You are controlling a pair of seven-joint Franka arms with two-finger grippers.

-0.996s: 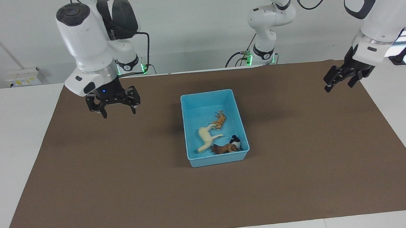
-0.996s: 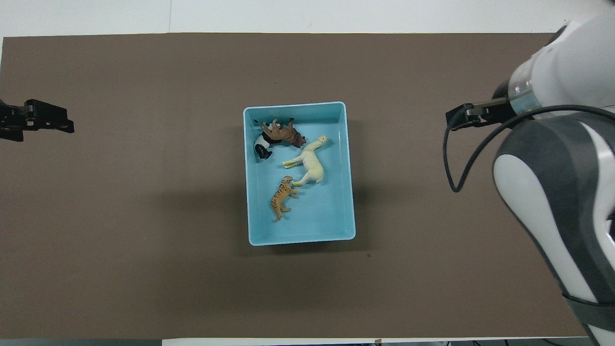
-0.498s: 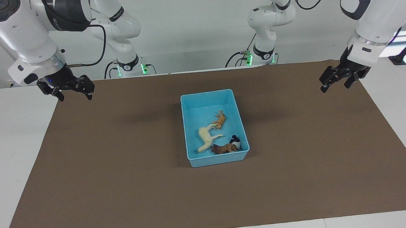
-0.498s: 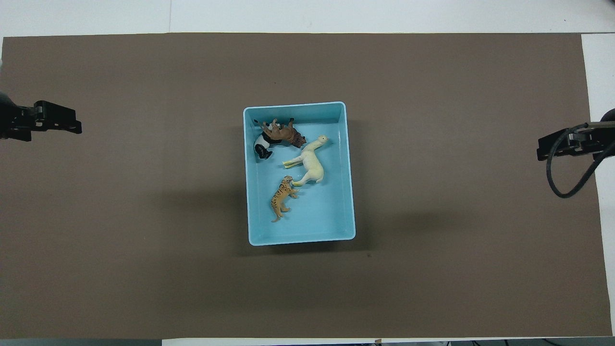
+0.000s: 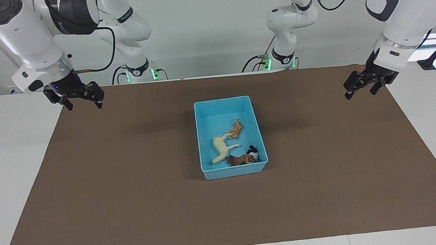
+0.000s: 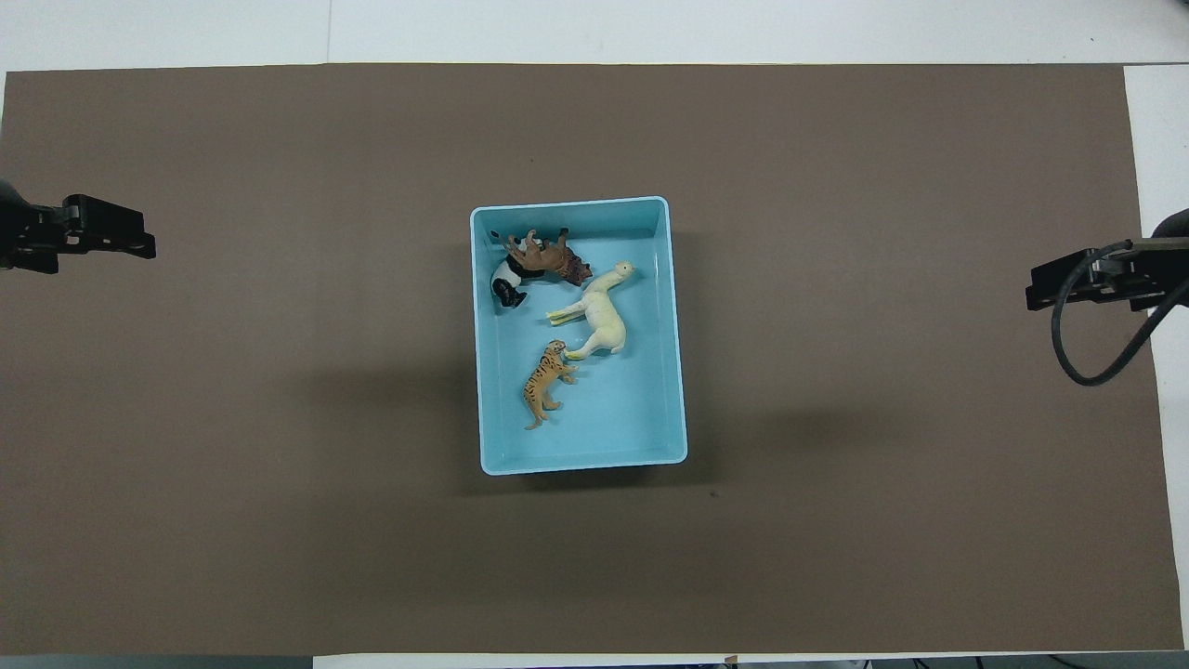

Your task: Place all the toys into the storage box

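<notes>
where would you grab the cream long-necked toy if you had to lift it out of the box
Probably across its torso, coming straight down. The cream long-necked toy lies on its side in the storage box, legs toward the panda and neck pointing away from the robots, so the torso is its broadest part, with bare floor on both sides.

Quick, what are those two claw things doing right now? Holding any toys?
Left tool: open, empty, over the mat's edge.
Right tool: open, empty, over the mat's other edge.
</notes>
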